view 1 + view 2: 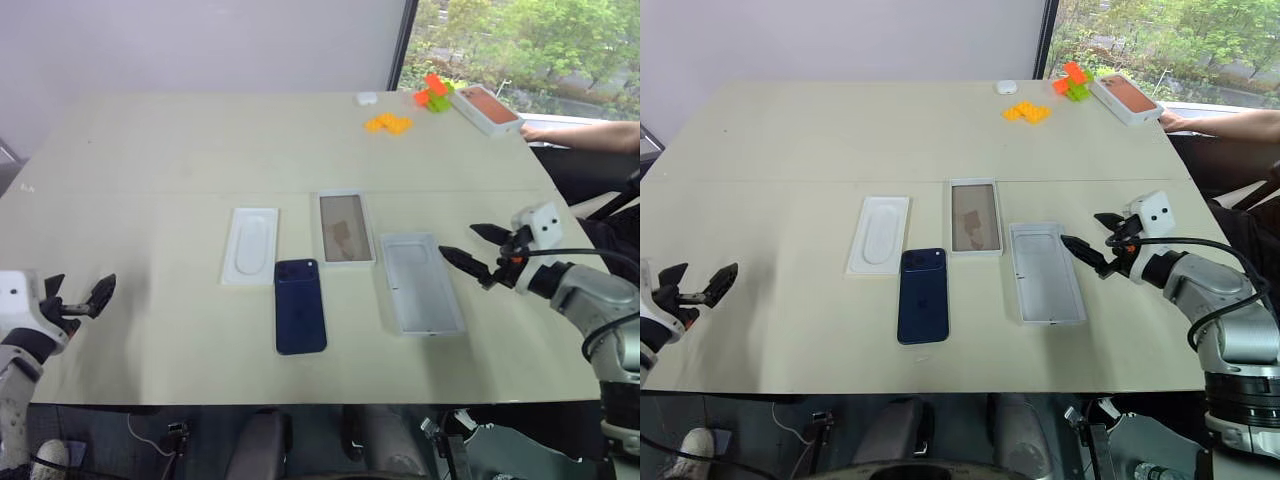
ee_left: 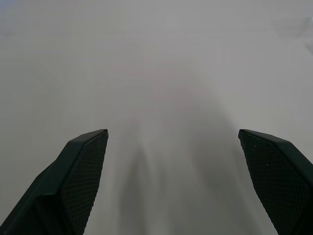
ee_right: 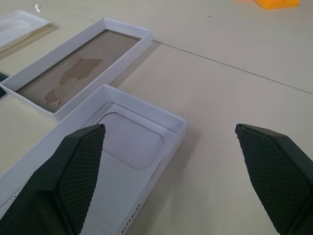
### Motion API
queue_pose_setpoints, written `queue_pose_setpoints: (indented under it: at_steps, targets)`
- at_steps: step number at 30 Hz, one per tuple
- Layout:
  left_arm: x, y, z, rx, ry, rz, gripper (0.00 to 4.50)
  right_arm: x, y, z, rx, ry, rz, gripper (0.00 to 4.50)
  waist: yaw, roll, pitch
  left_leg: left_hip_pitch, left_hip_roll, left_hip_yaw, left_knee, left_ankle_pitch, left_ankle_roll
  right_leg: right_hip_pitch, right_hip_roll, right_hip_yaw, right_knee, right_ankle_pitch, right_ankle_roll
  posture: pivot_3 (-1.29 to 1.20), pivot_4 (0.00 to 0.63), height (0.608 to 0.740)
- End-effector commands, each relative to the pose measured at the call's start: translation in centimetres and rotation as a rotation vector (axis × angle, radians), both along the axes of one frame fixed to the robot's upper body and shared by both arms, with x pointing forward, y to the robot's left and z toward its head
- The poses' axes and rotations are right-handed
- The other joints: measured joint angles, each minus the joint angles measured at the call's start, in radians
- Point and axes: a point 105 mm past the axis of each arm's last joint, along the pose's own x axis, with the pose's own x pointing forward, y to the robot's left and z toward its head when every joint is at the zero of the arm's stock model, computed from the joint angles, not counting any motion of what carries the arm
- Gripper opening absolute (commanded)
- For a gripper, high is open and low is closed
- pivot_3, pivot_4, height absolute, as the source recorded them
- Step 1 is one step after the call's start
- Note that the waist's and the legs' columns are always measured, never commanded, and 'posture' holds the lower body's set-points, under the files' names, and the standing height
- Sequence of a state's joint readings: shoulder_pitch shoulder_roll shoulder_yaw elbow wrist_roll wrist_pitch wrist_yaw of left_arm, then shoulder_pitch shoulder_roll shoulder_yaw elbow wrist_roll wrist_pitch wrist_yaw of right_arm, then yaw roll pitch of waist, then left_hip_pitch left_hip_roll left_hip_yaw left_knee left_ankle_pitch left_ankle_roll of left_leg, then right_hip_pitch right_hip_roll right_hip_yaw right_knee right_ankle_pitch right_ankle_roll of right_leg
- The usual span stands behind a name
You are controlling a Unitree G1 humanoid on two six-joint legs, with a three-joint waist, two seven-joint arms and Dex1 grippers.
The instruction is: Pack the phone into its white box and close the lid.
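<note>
The dark blue phone (image 1: 300,305) lies flat near the table's front middle. Just behind it to the right is the white box (image 1: 345,227), open, with a brownish bottom. The lid (image 1: 421,282) lies inside-up to the right of the phone. My right gripper (image 1: 458,240) hovers open at the lid's far right corner, touching nothing; the right wrist view shows the lid (image 3: 122,161) and the white box (image 3: 78,73) between and beyond the fingers. My left gripper (image 1: 80,285) is open over the bare table at the front left, far from the phone.
A thin white insert (image 1: 249,245) with an oval recess lies left of the white box. At the back right are a box with an orange-red top (image 1: 488,108), orange and green blocks (image 1: 432,95) and a person's arm (image 1: 585,133).
</note>
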State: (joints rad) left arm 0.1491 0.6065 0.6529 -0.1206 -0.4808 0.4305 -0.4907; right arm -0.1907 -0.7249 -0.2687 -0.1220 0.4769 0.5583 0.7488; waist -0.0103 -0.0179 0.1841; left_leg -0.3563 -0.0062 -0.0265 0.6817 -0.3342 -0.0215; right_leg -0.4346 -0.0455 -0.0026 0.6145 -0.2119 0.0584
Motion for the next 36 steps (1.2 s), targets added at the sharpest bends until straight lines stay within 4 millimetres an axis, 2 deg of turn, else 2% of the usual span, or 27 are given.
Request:
queue_pose_setpoints:
  at_steps: [1,8,13,18,21,24,27,29,33,36]
  targets:
    - [0.5,-0.2,1.6,0.038,-0.043,-0.013,4.5,0.1,0.6,1.2,0.001,-0.057,0.012,4.46,0.0,0.0,0.0,0.0,0.0,0.0,0.0,0.0,0.0,0.0,0.0,0.0,0.0,0.0,0.0,0.0,0.15,0.74]
    - [1.3,-0.9,1.4,0.02,-0.054,-0.025,4.5,0.8,1.7,2.0,-0.007,-0.107,0.014,4.46,-0.002,0.0,0.0,0.0,0.0,0.0,0.0,0.0,0.0,0.0,0.0,0.0,0.0,0.0,0.0,0.0,0.15,0.74]
    - [1.7,-2.5,0.9,-0.014,-0.064,-0.046,4.5,1.6,1.5,2.4,-0.03,-0.139,-0.038,4.46,-0.001,0.0,0.0,0.0,0.0,0.0,0.0,0.0,0.0,0.0,0.0,0.0,0.0,0.0,0.0,0.0,0.15,0.74]
    - [2.3,-4.4,0.3,-0.064,-0.079,-0.07,4.5,2.1,2.4,2.8,-0.034,-0.168,-0.044,4.46,-0.001,0.0,0.0,0.0,0.0,0.0,0.0,0.0,0.0,0.0,0.0,0.0,0.0,0.0,0.001,0.0,0.15,0.74]
    - [3.2,-6.2,0.7,-0.101,-0.088,-0.132,4.5,2.1,4.4,3.3,-0.052,-0.195,0.026,4.46,-0.001,0.0,0.0,0.0,0.0,0.0,0.0,0.0,0.0,0.0,0.0,0.0,0.001,0.001,0.001,0.0,0.15,0.74]
    - [3.6,-7.5,1.0,-0.133,-0.09,-0.169,4.5,1.9,5.2,3.3,-0.065,-0.205,0.067,4.46,-0.001,0.0,0.0,0.0,0.0,0.0,0.0,0.0,0.0,0.0,0.0,0.0,0.001,0.001,0.001,0.0,0.15,0.74]
    - [4.3,-9.1,1.4,-0.222,-0.083,-0.232,4.5,1.5,7.4,4.2,-0.072,-0.245,0.145,4.46,-0.001,0.0,0.0,0.0,0.0,0.0,0.0,0.0,0.0,0.0,0.0,0.0,0.001,0.001,0.001,0.0,0.15,0.74]
    - [4.4,-10.3,1.4,-0.282,-0.07,-0.275,4.5,1.2,8.1,4.8,-0.062,-0.259,0.173,4.46,-0.001,0.0,0.0,0.0,0.0,0.0,0.0,0.0,0.0,0.0,0.0,0.0,0.001,0.001,0.001,0.0,0.15,0.74]
    - [4.8,-13.5,0.9,-0.44,0.056,-0.379,4.5,-0.9,12.4,4.5,-0.136,-0.287,0.358,4.46,-0.002,0.0,0.0,0.0,0.0,0.0,0.0,0.0,0.0,0.0,0.0,0.0,0.001,0.001,0.001,0.0,0.15,0.74]
    - [5.1,-14.5,-0.3,-0.486,0.171,-0.372,4.5,-2.7,14.6,3.6,-0.199,-0.292,0.479,4.46,-0.002,0.0,0.0,0.001,0.0,-0.001,0.0,0.0,0.0,0.0,0.001,0.0,0.002,0.001,0.001,0.0,0.15,0.74]
